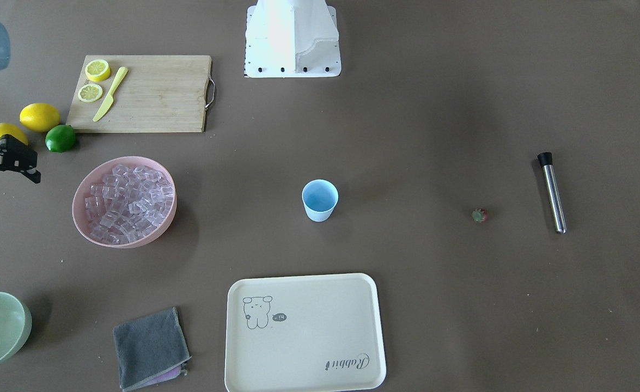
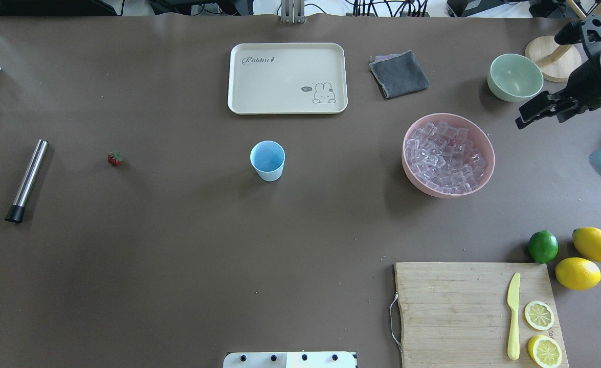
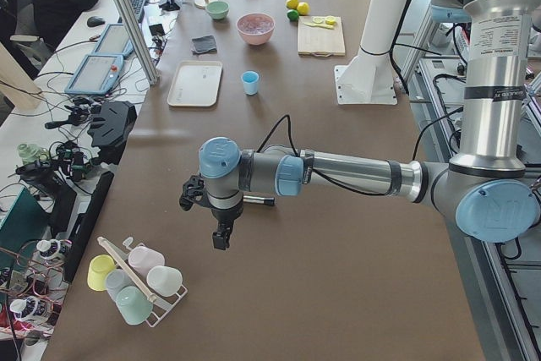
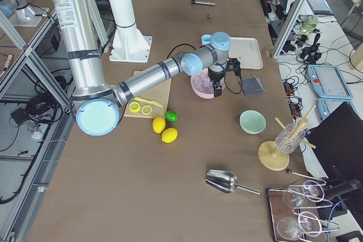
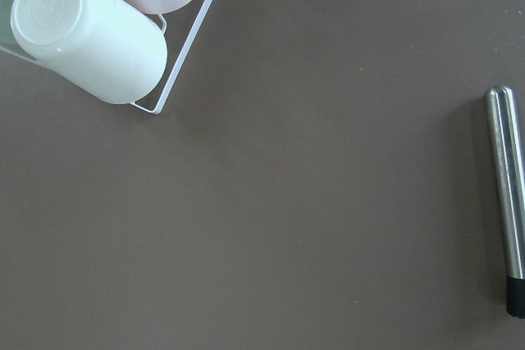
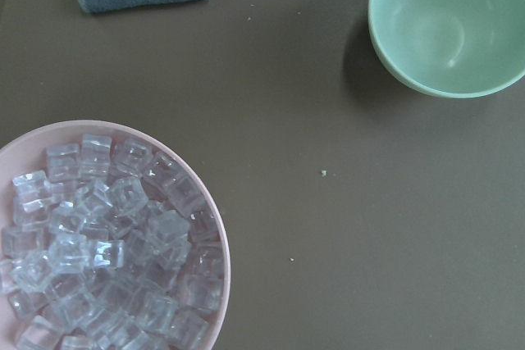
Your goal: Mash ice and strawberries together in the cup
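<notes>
The light-blue cup [image 2: 267,160] stands upright and empty mid-table. The ice [image 2: 446,158] fills a pink bowl [image 2: 487,148] to its right. A single small strawberry [image 2: 115,158] lies left of the cup, and further left lies a steel muddler [image 2: 26,180]. My right gripper [image 2: 538,120] hangs open and empty above the table, between the pink bowl and a green bowl [image 2: 515,76]. My left gripper [image 3: 220,238] shows only in the exterior left view, beyond the muddler near a cup rack, and it is empty, but I cannot tell there whether it is open or closed.
A cream tray [image 2: 287,76] and grey cloth [image 2: 398,74] lie beyond the cup. A cutting board [image 2: 453,306] holds lemon halves and a yellow knife, with lemons and a lime [image 2: 542,246] beside it. A rack of cups [image 5: 90,34] stands at the table's left end.
</notes>
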Motion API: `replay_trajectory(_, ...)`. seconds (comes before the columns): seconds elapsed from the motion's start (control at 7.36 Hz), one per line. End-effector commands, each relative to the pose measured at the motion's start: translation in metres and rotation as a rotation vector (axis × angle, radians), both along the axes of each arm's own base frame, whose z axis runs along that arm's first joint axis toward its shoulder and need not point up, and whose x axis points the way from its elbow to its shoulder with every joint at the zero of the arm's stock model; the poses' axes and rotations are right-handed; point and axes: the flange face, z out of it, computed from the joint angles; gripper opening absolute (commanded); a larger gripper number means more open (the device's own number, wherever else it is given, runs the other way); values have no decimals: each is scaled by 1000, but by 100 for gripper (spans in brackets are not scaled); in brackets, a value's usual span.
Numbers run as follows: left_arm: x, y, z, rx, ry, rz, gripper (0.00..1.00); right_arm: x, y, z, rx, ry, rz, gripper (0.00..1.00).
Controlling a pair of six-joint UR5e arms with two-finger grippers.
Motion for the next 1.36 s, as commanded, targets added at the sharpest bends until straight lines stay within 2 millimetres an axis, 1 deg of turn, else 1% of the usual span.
replay_trajectory(0.0, 0, 0, -4, 9, 0, -1, 99, -67, 11, -29, -36, 23, 34, 94)
replay_trajectory(0.14, 0, 0, -5, 14, 1, 0, 98, -83, 11, -33, -13, 44, 29, 94)
replay_trajectory(0.41, -1, 3, -13, 27, 4, -4, 98, -99, 14, -26, -5, 73, 19, 90)
replay_trajectory(0.54, -1, 7, -14, 31, 4, -3, 99, -112, 22, -22, -11, 93, 19, 89)
replay_trajectory(0.68, -2, 7, -16, 34, 4, -4, 99, -131, 28, -18, -11, 130, 42, 81)
replay_trajectory(0.81, -2, 7, -16, 35, 3, -6, 98, -130, 28, -18, -8, 128, 35, 79)
replay_trajectory(1.09, -2, 7, -15, 33, 3, -4, 98, -133, 26, -18, 2, 120, 40, 79)
replay_trajectory(1.22, -3, 8, -15, 33, 3, -6, 98, -137, 18, -7, 30, 92, 48, 79)
